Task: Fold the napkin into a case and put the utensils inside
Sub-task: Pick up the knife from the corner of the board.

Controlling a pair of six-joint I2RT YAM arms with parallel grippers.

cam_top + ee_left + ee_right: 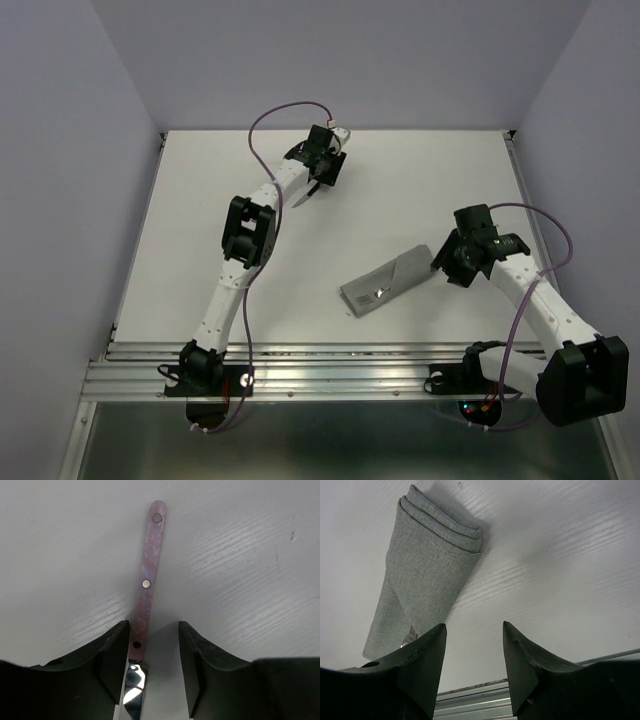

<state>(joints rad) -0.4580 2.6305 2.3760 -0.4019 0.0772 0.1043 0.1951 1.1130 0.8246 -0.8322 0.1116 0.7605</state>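
Nearest, the case (392, 280) is folded already, silver showing at its mouth, probably the fork (378, 293). Beside it the right claw (474, 630) sits wide and empty. Far end of the bench (180, 220), the left claw (152, 630) straddles the knife (149, 570), jaws apart, not clamped. Only the knife's left to stow.

White table (200, 220): folded grey case (392, 278) (right of centre), pink-handled knife (149, 575) far back.
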